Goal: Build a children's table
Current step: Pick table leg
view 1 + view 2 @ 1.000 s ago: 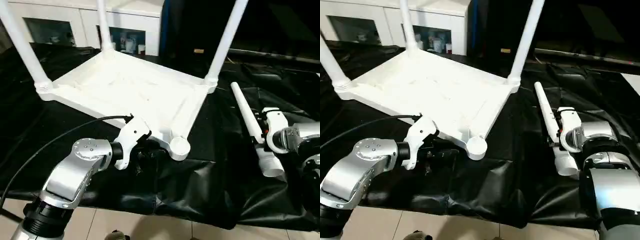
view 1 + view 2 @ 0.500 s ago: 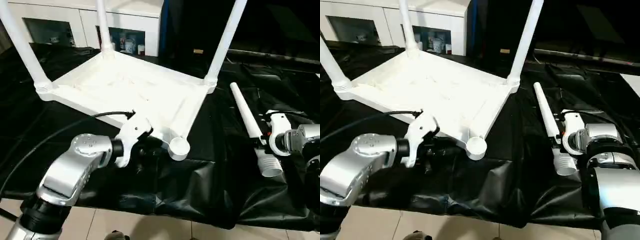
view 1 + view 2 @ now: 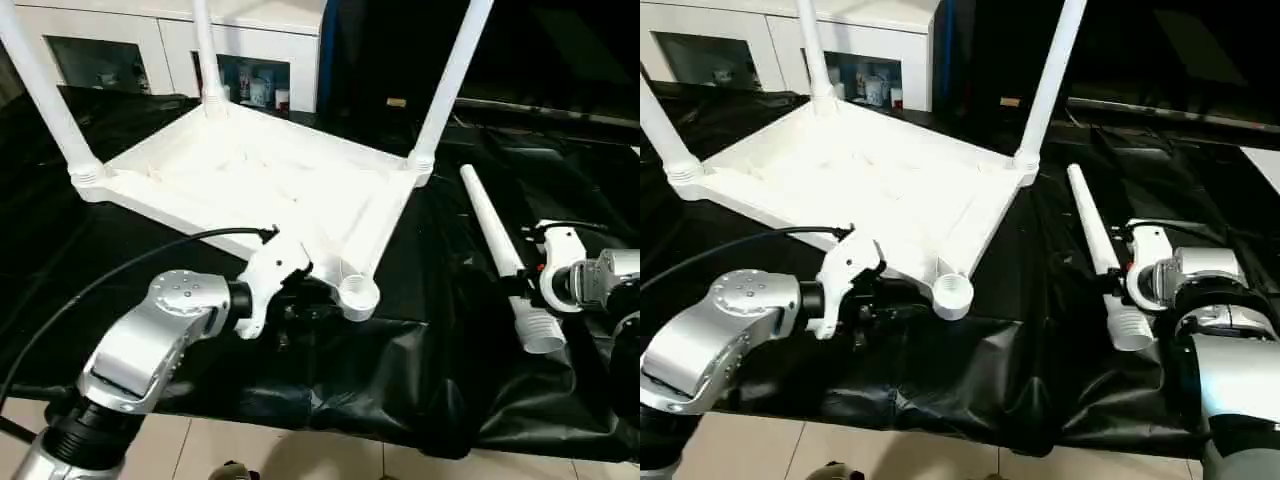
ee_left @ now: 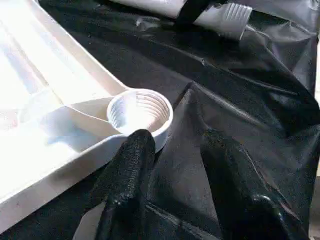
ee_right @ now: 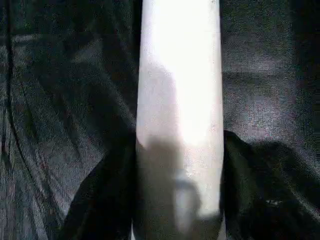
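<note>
Here the loose leg [image 3: 503,258] lies right of the upturned top [image 3: 260,180], pointing away; the right gripper [image 5: 175,200] grips it, the left gripper [image 4: 175,165] parted beside the empty socket [image 4: 140,112]

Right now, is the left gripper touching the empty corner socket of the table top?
Touching, it seems. In the left wrist view one finger presses against the rim of the empty corner socket with no gap visible; the other finger stands apart over the black sheet.
</note>
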